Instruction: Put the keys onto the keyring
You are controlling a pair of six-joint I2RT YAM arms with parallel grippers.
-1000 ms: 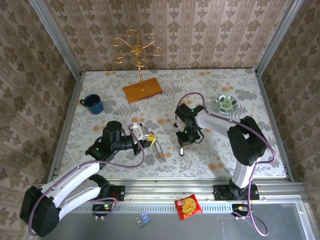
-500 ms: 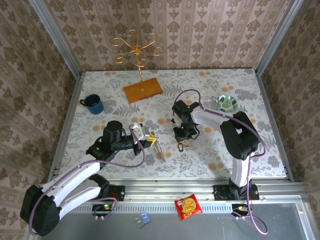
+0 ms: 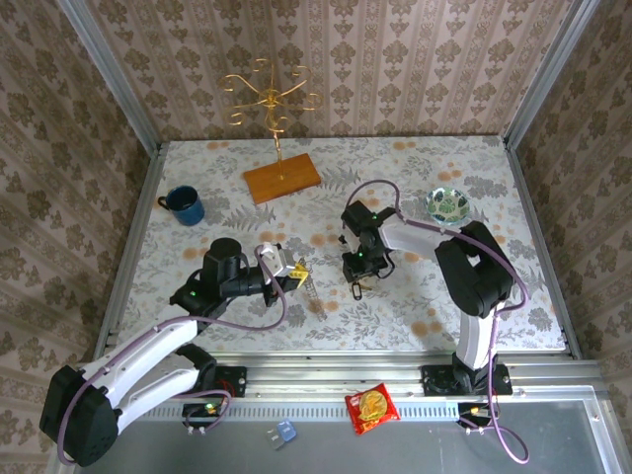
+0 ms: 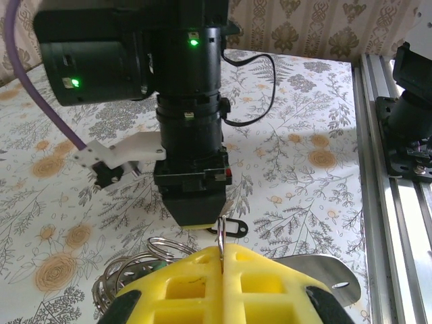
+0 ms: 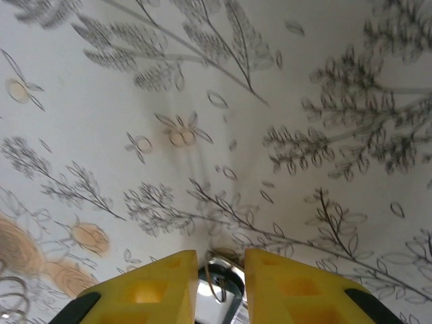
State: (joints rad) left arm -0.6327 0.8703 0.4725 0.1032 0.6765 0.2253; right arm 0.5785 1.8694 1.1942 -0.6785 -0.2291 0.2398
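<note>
My left gripper is shut on the keyring, a thin wire that stands up out of the seam between its yellow fingers. More wire coils lie on the cloth to the left, with a green bit among them that may be a key. My right gripper points down at the table just past the left one, jaws a little apart. A dark, silvery key lies between them on the cloth; no finger visibly presses on it.
A blue mug stands at the back left. The gold hook stand on its wooden base is at the back middle, a patterned bowl at the back right. A snack packet lies on the front ledge beyond the metal rail.
My right gripper has gone from shut to partly open and shifted slightly back and left, with the dark key under its tips. The left gripper has kept its hold and barely moved.
</note>
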